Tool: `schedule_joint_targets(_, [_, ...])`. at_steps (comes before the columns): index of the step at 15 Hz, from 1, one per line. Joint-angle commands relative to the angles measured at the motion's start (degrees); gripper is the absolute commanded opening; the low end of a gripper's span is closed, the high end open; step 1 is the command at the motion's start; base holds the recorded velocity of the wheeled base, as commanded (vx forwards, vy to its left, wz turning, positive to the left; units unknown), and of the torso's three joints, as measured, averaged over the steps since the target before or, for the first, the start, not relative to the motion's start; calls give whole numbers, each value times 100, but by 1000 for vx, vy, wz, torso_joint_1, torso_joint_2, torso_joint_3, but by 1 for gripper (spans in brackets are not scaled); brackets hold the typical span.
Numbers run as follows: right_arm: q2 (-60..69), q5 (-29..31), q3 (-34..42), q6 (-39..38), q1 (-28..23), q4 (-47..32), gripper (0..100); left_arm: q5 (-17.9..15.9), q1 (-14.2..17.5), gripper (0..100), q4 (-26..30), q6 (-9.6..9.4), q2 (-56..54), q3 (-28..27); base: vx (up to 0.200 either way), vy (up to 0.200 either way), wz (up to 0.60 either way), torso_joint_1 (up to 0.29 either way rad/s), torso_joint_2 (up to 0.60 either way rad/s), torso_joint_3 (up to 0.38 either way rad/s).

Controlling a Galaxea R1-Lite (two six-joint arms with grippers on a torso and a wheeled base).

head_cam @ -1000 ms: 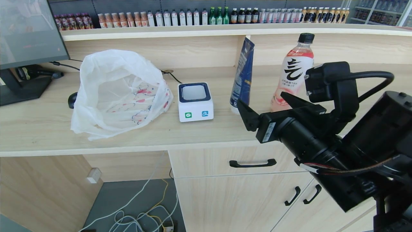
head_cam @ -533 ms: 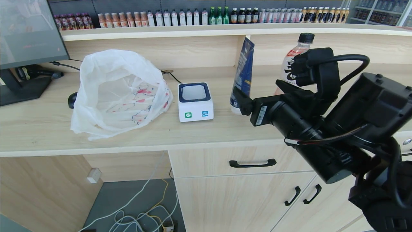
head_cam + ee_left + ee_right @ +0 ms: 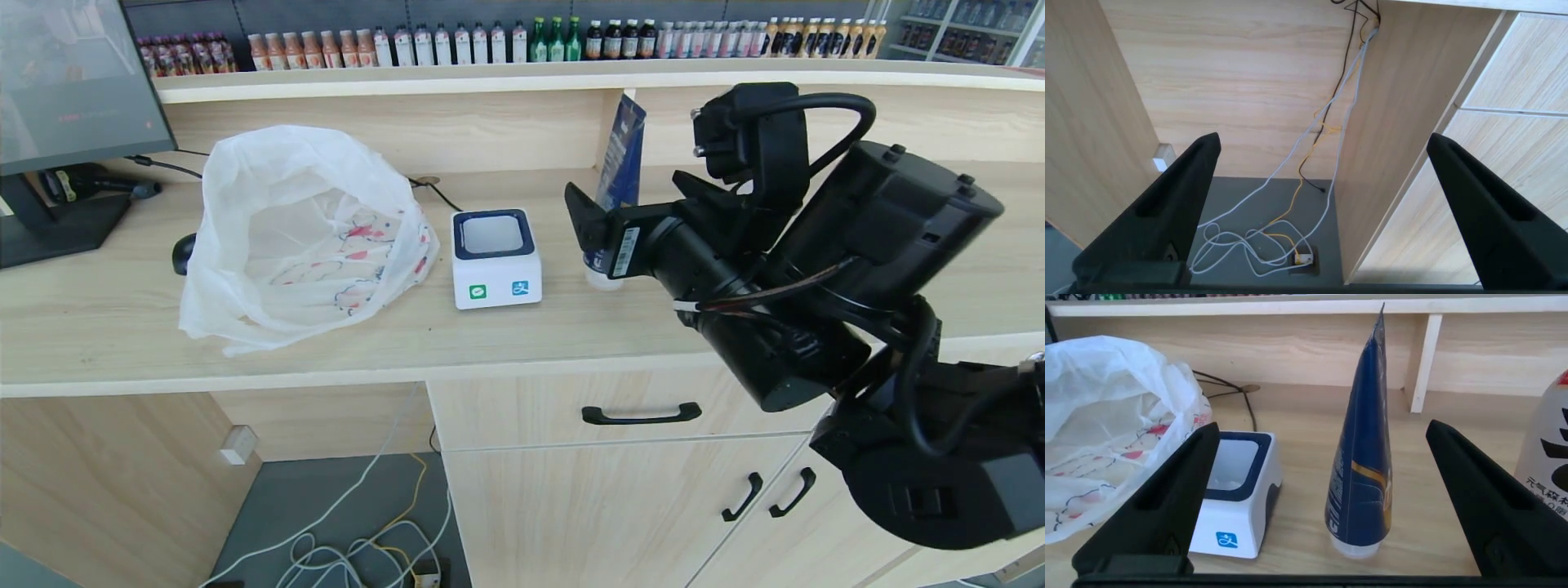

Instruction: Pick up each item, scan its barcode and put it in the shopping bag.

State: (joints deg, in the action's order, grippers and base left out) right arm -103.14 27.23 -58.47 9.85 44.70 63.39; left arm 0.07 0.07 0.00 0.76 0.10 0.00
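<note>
Facing the recess under the worktop (image 3: 122, 327), left tool (image 3: 1323, 143): fingers spread wide, nothing between them. Loose cables (image 3: 371, 549) lie on the floor in front of it.

Right tool (image 3: 627, 192): raised over the worktop's front edge and aimed toward 12 o'clock at the blue tube (image 3: 1362, 457). Fingers spread, one on each side of the tube's line, not touching it. Nothing held.

Tube stands upright on its cap, crimped end up, roughly mid-depth on the worktop. White scanner box (image 3: 495, 257) sits at the tube's 9 o'clock, near but apart, with its window facing up. White shopping bag (image 3: 302, 229) is at the scanner's 9 o'clock, mouth open and slumped, its side almost touching the scanner. Pink drink bottle (image 3: 1547, 474) stands upright on the side of the tube away from the scanner.

Monitor (image 3: 73, 82) at 10 o'clock on the worktop's far corner. Rows of drinks (image 3: 490, 41) at 12 o'clock on the back shelf.
</note>
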Motion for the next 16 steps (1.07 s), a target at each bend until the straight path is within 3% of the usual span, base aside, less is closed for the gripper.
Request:
schedule_joint_targets(1, [-241,1,-297,-1,-5,-11,100,1,1,100,0,4,-1,0,0,0,0,0,0,0])
schedule_joint_targets(16, [-786,-201,-1053,-124,-717,-398,100,1,1,100,0,4,-1,0,0,0,0,0,0,0])
